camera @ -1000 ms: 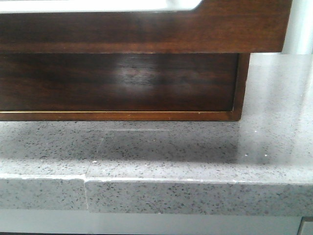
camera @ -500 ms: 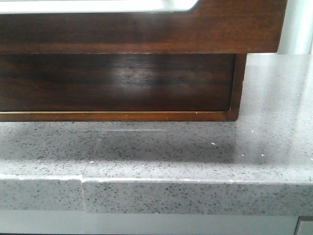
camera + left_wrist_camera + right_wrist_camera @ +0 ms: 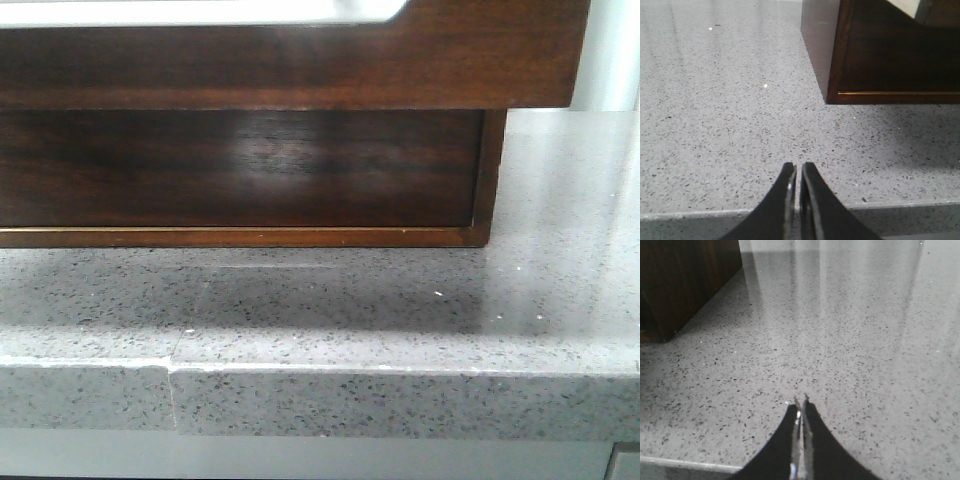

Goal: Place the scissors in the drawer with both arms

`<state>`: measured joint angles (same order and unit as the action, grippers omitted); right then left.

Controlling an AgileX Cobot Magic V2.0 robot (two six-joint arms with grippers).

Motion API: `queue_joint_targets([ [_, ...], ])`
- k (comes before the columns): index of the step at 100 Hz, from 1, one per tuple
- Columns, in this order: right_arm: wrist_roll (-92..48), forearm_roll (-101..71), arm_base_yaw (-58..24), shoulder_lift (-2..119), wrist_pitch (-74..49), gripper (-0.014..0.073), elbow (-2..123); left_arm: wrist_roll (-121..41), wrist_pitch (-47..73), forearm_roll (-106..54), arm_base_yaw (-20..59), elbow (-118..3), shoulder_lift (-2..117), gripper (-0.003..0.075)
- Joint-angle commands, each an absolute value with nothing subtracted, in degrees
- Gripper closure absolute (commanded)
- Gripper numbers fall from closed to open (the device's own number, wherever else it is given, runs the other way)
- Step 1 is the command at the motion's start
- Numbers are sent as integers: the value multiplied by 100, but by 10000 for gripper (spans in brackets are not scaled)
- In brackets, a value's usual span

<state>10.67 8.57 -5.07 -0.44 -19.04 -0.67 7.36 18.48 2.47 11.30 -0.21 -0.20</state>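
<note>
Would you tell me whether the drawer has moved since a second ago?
No. The drawer keeps its overhang past the wooden case; both drift together with the view.

The left gripper [image 3: 798,172] hangs over the speckled grey countertop [image 3: 715,125], its dark fingers [image 3: 782,200] pressed nearly together with only a thin slit between them and nothing held; ahead stands the corner of a dark wooden case [image 3: 837,60]; the drawer [image 3: 900,55] front stands out past it, glossy and brown.
</note>
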Motion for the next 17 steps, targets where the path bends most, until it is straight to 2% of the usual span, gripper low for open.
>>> queue_joint_targets([
  [1,1077,885,-482,-203,-1791,639,-241,789,1531,262,1141,89,-187,740],
  [17,1077,885,-482,-203,-1791,639,-241,789,1531,262,1141,89,-187,740],
])
